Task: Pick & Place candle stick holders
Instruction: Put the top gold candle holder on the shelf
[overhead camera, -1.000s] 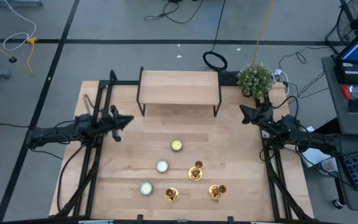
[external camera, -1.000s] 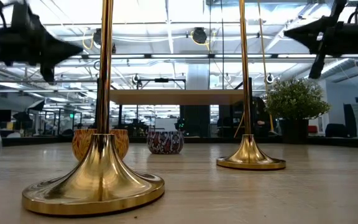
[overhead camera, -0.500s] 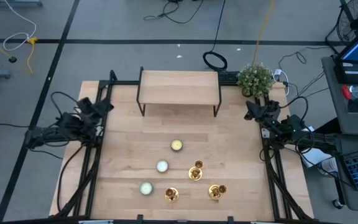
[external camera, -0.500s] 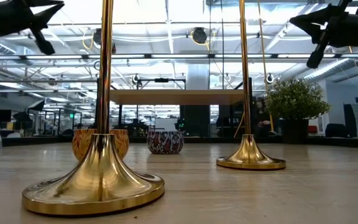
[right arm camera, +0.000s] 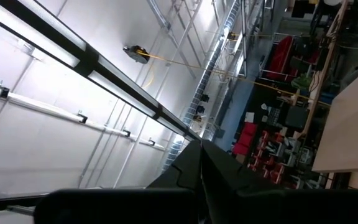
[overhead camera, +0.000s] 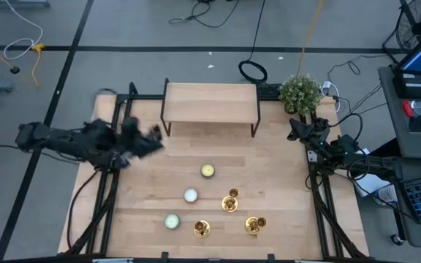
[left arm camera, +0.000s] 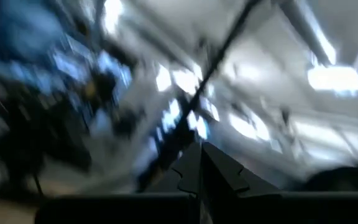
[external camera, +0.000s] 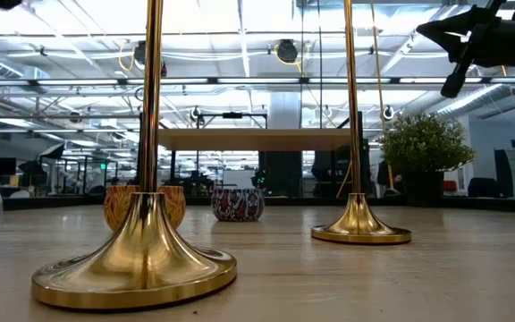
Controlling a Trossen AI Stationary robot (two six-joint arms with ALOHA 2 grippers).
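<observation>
The left claw (overhead camera: pixel 154 132) has its two fingers pressed together and carries nothing; it hangs over the left part of the wooden table (overhead camera: pixel 283 190), near the left end of a low wooden shelf (overhead camera: pixel 210 101) at the far side. The right claw (overhead camera: pixel 292 126) is also pressed together and empty, waiting at the table's right edge, near a small potted plant (overhead camera: pixel 300 91) at the far right corner. All three candle stick holders stand upright on the near part of the table, well apart from both claws: one (overhead camera: pixel 230 201) a little right of centre, one (overhead camera: pixel 201 229) close to the near edge, and one (overhead camera: pixel 253 224) to its right. In the level view across the table, two of them rise as tall brass stems on flared round bases. Three pale round candles (overhead camera: pixel 190 195) lie in a slanted row just left of the holders. Judging by this, the task looks barely begun: no holder is gripped or lifted, the shelf top is bare, and all three picks and placements appear left to do.
</observation>
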